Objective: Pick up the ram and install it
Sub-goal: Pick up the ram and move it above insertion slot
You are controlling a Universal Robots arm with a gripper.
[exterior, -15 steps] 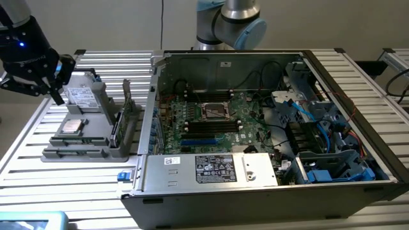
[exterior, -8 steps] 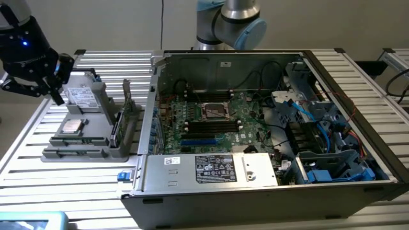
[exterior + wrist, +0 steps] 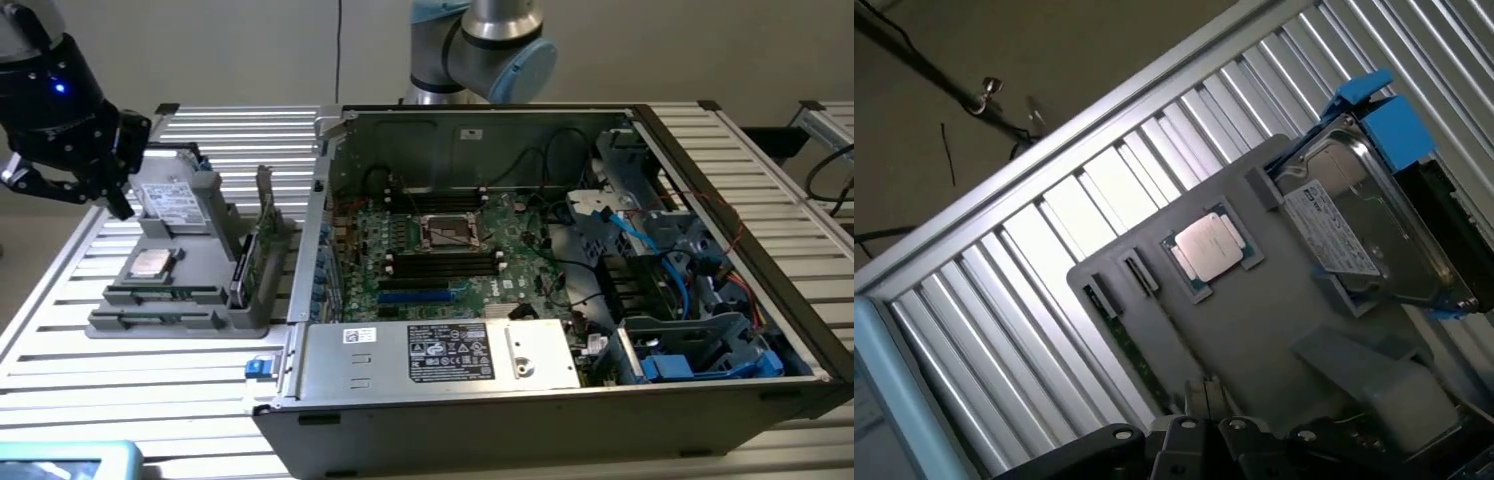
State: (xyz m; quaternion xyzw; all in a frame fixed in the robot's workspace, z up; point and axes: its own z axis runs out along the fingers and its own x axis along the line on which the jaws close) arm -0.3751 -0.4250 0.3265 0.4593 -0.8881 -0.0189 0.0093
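Observation:
The ram is a slim green stick lying edge-up in a front slot of the grey parts holder. In the wrist view the ram runs along the holder beside the silver processor chip. My black gripper hangs over the holder's front part, above the ram and apart from the hard drive. Its fingertips sit close together with nothing between them. The motherboard lies inside the open computer case, with its black memory slots bare.
An upright green expansion card stands between the holder and the case wall. The hard drive in its blue bracket fills the holder's far end. Cables and a drive cage crowd the exterior view's right of the case. The slatted table spreads around.

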